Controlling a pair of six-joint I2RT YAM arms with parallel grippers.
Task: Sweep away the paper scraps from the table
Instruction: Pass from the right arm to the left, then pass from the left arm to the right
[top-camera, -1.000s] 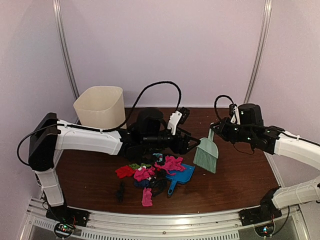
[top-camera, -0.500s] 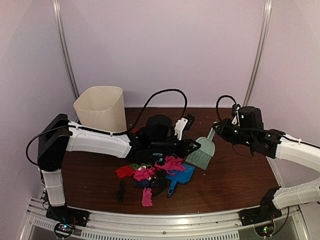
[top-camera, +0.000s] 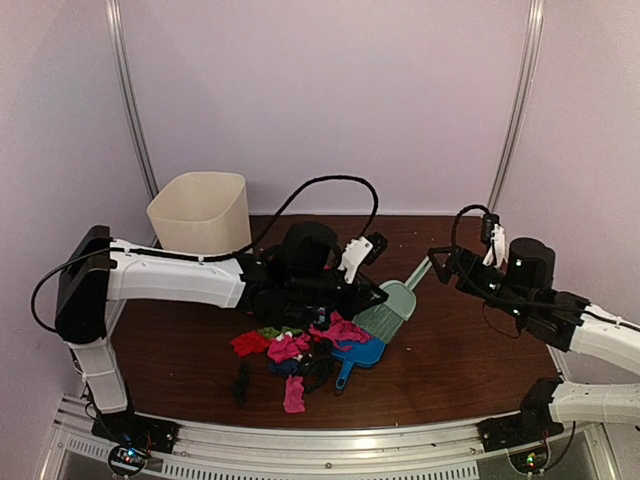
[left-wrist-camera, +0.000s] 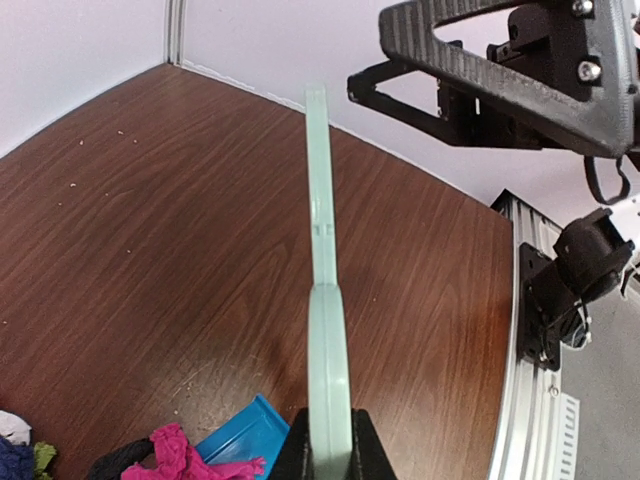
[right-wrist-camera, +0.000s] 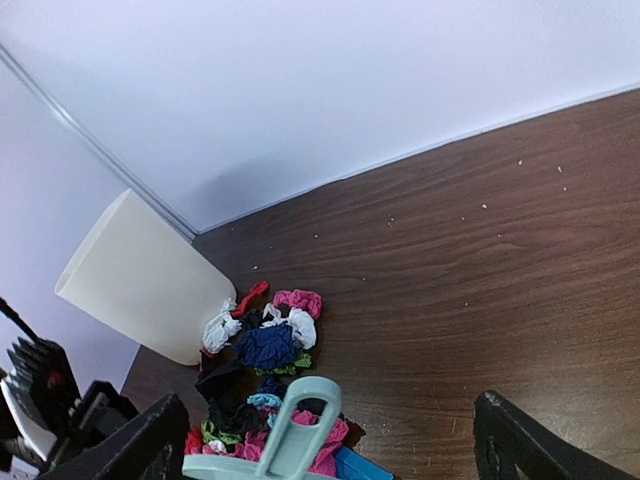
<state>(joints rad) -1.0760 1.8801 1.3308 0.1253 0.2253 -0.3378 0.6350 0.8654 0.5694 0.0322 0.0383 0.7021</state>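
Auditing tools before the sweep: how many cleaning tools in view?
2: pale green plastic hand brush, held in the left claw; blue plastic dustpan, partly covered by paper scraps.

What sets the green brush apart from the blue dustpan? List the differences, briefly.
Colour: the brush is pale green, the dustpan bright blue. State: the brush is clamped in the left tool; the dustpan lies free on the table. Pose: the brush's handle points toward the far right, the dustpan's toward the near edge. Shared: both sit at the right edge of the paper scraps.
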